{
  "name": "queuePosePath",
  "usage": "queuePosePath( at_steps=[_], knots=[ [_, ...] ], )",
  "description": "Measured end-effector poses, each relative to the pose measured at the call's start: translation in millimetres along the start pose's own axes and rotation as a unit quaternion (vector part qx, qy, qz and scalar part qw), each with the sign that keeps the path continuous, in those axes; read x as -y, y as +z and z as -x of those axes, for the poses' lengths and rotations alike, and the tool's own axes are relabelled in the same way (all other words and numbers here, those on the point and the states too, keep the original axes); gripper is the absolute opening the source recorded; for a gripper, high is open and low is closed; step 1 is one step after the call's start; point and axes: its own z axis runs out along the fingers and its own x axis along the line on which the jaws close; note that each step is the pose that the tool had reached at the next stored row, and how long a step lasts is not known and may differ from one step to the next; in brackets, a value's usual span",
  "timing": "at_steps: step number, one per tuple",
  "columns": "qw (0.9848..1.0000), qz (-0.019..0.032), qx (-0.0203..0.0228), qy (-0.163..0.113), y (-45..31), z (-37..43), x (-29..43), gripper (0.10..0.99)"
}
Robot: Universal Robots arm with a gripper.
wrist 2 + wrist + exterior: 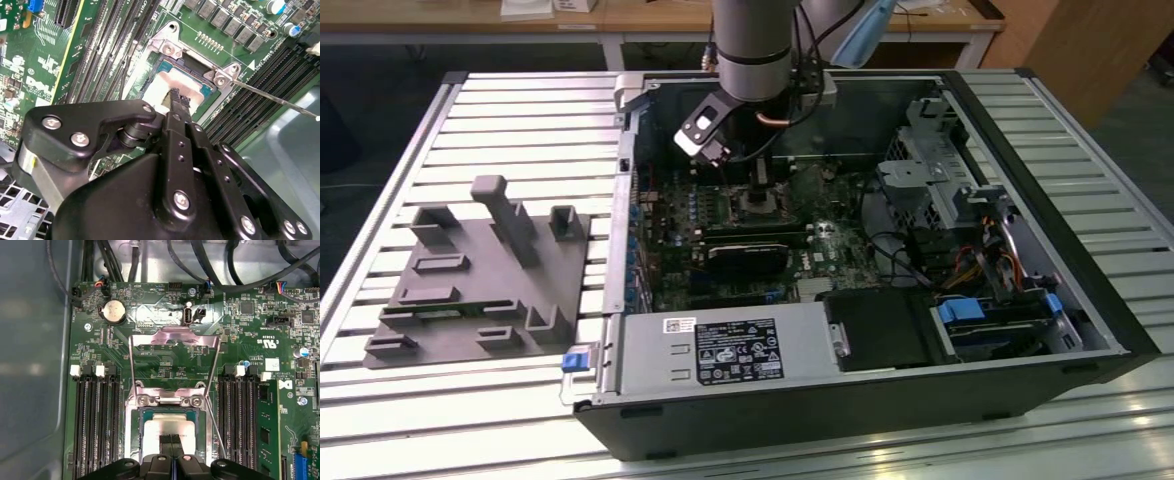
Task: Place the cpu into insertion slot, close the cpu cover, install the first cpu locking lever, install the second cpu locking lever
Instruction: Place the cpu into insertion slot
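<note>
Straight down, the arm (754, 45) reaches into the open case (854, 415), with its gripper (171, 442) at the cpu (159, 429), which lies flat in the slot (133, 432). The gripper is pinched narrow and holds nothing. The cover (172, 336) stands open. The gripper's body hides the cpu's near edge, and I cannot tell whether it touches the chip. A white printed label (735, 352) sits on the grey box (654, 355).

Black gripper (177, 100) body hides much of dull silver-grey square cpu (160, 87) in second wrist view. Thin steel lever rod (280, 101) there runs off picture edge.
</note>
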Motion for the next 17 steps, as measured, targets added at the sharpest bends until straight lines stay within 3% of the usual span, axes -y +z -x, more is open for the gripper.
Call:
queuePosePath(
  at_steps=[17],
  knots=[
    [1.0,0.0,-0.0004,0.001,7.4,-0.1,0.6,0.106]
  ],
)
